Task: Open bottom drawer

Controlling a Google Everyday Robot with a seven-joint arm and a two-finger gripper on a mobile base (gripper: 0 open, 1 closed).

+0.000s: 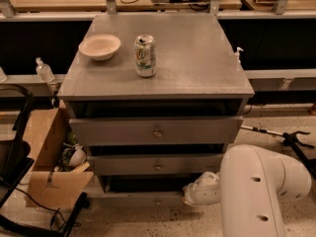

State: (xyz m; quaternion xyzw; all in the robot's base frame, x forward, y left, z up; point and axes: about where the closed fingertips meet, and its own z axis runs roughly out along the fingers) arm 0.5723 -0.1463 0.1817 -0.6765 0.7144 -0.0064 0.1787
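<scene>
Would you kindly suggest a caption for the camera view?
Robot gripper at the bottom drawer of a grey cabinet; bowl and soda can on top.

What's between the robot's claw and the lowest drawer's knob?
Only bare bottom drawer front, in the camera view; the gripper sits at its right end.

Count three drawers point(157, 131), including one bottom drawer point(148, 200). Count one bowl point(99, 46), one can point(145, 56) and one cardboard box point(49, 147). One pincer point(193, 191) is at 5 o'clock, beside the bottom drawer.
</scene>
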